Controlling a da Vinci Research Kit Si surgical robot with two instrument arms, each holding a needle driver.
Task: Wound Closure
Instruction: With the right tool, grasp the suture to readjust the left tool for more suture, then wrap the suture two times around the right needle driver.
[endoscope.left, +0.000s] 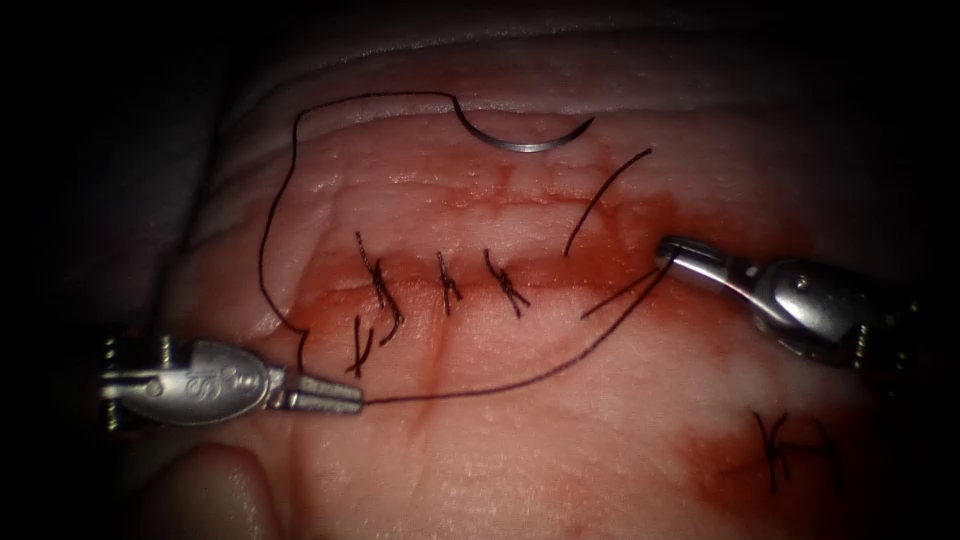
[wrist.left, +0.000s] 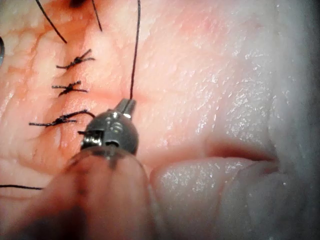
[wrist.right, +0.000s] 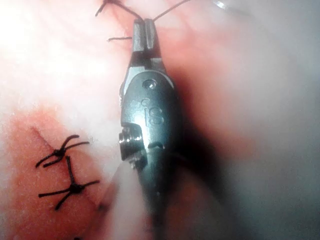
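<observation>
The curved needle (endoscope.left: 530, 143) lies free on the tissue (endoscope.left: 560, 450), on the far side of the cut (endoscope.left: 560, 272), held by neither tool and not in the tissue. Its thread (endoscope.left: 275, 200) loops round the left end of the wound down to my left tool (endoscope.left: 345, 402), whose jaws are shut on it. From there the thread (endoscope.left: 480, 388) runs in a slack curve to the right end of the cut, where my right tool (endoscope.left: 668, 256) is shut on it. The left wrist view has the left tool (wrist.left: 126, 106) with thread rising from its tip; the right wrist view has the right tool (wrist.right: 144, 34).
Three knotted stitches (endoscope.left: 448, 283) cross the cut, with short cut ends beside them. A loose thread tail (endoscope.left: 608, 195) curves up near the right tool. Red fluid (endoscope.left: 640, 225) stains the right end. Another knotted stitch (endoscope.left: 780, 450) sits at the lower right.
</observation>
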